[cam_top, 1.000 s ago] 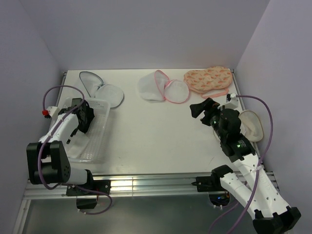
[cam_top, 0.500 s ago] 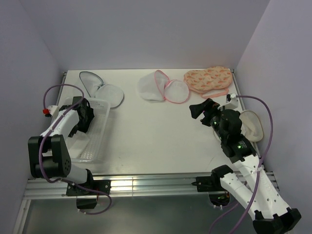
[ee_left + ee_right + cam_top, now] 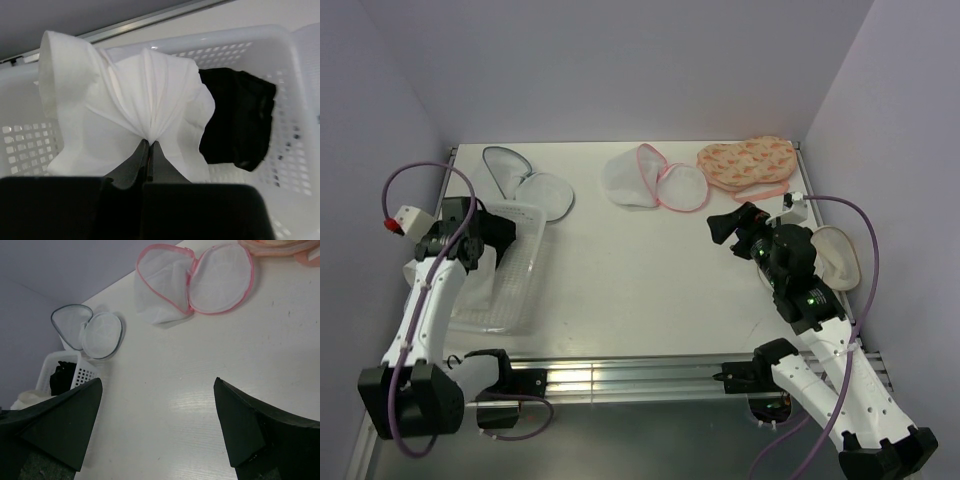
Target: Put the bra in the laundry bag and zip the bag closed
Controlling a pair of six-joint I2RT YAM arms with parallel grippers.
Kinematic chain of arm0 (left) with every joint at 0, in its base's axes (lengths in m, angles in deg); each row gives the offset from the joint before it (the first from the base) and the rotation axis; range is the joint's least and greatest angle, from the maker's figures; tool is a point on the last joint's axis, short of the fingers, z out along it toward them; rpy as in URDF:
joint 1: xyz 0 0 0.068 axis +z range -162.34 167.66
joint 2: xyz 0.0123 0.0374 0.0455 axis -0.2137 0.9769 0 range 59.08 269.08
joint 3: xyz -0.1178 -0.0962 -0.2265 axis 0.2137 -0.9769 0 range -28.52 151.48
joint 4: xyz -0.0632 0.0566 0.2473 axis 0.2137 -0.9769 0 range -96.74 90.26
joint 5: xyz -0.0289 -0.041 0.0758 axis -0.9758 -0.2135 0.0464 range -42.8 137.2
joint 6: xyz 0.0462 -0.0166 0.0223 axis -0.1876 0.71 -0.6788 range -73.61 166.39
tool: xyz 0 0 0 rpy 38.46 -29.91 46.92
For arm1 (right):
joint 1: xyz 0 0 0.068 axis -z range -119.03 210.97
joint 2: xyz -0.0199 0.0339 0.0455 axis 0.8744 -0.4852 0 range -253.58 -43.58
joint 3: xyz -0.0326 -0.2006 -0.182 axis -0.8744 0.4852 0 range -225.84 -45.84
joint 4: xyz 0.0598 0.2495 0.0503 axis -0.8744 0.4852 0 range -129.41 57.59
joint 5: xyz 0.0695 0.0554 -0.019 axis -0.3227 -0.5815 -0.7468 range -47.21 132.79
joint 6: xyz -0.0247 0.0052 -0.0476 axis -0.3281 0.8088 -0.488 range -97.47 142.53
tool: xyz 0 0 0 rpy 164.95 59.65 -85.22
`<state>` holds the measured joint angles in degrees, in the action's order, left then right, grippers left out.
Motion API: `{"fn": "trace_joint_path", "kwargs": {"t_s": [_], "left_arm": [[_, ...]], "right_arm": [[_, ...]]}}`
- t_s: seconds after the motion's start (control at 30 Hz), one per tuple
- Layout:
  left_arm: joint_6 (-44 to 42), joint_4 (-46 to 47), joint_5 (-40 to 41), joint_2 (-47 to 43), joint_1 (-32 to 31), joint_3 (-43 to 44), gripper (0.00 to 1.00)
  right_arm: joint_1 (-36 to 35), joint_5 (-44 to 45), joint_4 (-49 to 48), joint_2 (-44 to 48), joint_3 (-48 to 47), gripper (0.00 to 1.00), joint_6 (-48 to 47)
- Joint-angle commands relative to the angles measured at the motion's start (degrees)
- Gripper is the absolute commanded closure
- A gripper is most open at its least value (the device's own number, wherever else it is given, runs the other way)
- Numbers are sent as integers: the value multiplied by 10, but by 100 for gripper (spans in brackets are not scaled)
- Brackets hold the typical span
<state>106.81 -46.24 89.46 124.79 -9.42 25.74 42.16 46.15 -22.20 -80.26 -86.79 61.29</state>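
The black bra (image 3: 237, 120) lies in the back part of a white slotted basket (image 3: 295, 75), and shows as a dark patch (image 3: 61, 377) in the right wrist view. My left gripper (image 3: 149, 142) is shut on a bunched white cloth (image 3: 125, 100) beside the bra, not on the bra itself. The laundry bag (image 3: 657, 180) with pink trim lies open in two halves at the back middle of the table (image 3: 192, 282). My right gripper (image 3: 728, 222) hovers open over bare table right of centre (image 3: 157, 390), holding nothing.
A white mesh pouch with grey trim (image 3: 525, 180) lies open behind the basket (image 3: 520, 290). An orange patterned pouch (image 3: 748, 162) sits at the back right. A cream rounded item (image 3: 838, 255) rests by the right wall. Walls close in on both sides.
My left gripper went from open to shut, pinching the white cloth, and that arm has risen. The right arm has not moved.
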Motion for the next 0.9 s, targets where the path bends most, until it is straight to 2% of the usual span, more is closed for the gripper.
{"fn": "trace_joint_path", "kwargs": {"t_s": [0.0, 0.17, 0.4, 0.53, 0.73, 0.8, 0.83, 0.87], "left_arm": [[-71, 30, -30, -65, 1, 17, 100], [-117, 41, -58, -142, -4, 51, 100], [-169, 38, -117, -172, -31, 147, 100], [-177, 40, -128, -171, -84, 205, 100], [-192, 46, -130, -126, -200, 280, 100], [-196, 52, -125, -96, -253, 298, 100], [-196, 52, -113, -87, -301, 319, 100], [-196, 52, -81, -64, -329, 329, 100]], "right_arm": [[2, -3, -12, 1, -24, 0, 3], [2, -6, -17, -7, -22, 0, 6], [3, -5, -27, -15, -15, 0, 5], [3, 1, -25, -15, -19, 0, 4], [3, 8, -17, -5, -24, 0, 3], [3, 13, -11, -4, -27, 0, 0], [3, 15, -10, -3, -29, 0, -1], [3, 16, -4, -3, -31, 0, -3]]}}
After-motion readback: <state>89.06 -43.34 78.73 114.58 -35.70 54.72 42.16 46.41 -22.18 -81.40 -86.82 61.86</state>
